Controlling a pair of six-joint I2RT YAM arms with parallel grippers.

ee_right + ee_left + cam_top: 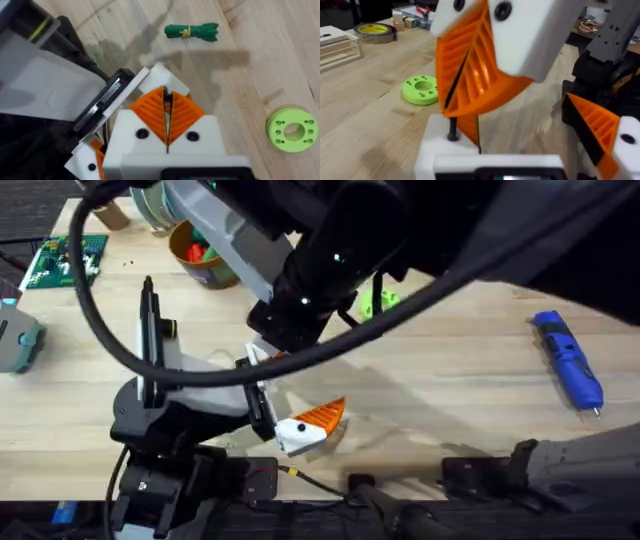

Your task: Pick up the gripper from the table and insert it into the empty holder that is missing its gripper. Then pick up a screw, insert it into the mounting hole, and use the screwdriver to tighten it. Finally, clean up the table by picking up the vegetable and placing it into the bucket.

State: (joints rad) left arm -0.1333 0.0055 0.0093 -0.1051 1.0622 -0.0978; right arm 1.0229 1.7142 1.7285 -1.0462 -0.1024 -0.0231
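Two robot arms meet over the middle of the pale wooden table (450, 380). The right gripper (166, 115), reaching across from the far side, has its orange ribbed pads pressed tight together. From the left wrist camera it appears to pinch a dark screw. The screw points down against the white angular plastic holder block (437, 145) on the left arm's claw.

The left gripper (305, 425) lies low near the table's front edge with its fingers spread wide. The holder, its orange fingertip in place, is on one side and a fitted orange pad (597, 127) on the other, with nothing clasped between them. The dark screw stands at the hole on the holder's top face, just below the right gripper's pads.

The small dark-green leafy toy vegetable (192, 31), tied with a yellow band, lies flat on the wood, well apart from both claws. A bright green round disc (292, 129) with small holes sits on the table off to one side.

The blue pen-shaped electric screwdriver (568, 360) lies alone near the table's right edge. The round olive-gold tin bucket (215, 275) with an orange inner wall stands at the far left, with small coloured items inside it. Beyond it lies a green circuit board (62, 260). A roll of tape (374, 31) and a white slatted rack (337, 47) sit at the table's far side.
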